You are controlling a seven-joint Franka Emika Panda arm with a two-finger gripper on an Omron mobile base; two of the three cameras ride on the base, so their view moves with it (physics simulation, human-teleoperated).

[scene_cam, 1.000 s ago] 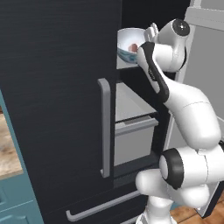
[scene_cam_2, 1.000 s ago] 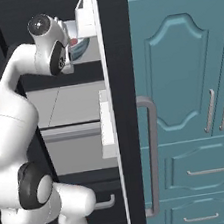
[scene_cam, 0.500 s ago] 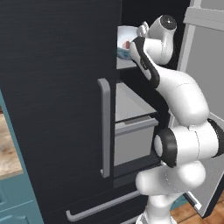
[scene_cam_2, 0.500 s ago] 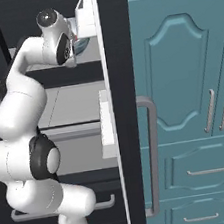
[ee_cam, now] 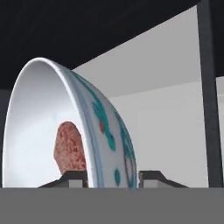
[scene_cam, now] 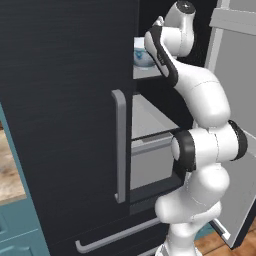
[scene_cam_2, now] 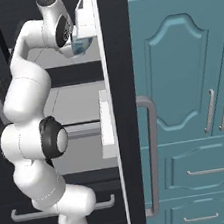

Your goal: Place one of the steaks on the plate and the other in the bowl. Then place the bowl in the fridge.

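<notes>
Pinkish steak [ee_cam: 70, 148] half behind bowl [ee_cam: 94, 131] rim

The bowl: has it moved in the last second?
Yes. The bowl went deeper into the fridge, now half hidden behind the door edge, resting on the shelf.

The arm [scene_cam: 200, 145] consists of glossy white rounded link housings joined by dark grey to black joint bands. A wide black ring encircles the elbow joint beside the fridge [scene_cam: 65, 125] door handle. A black inset panel runs along the upper link. The topmost joint ends in a dark circular cap. The hand [ee_cam: 111, 177] carries two small dark finger tips.
</notes>
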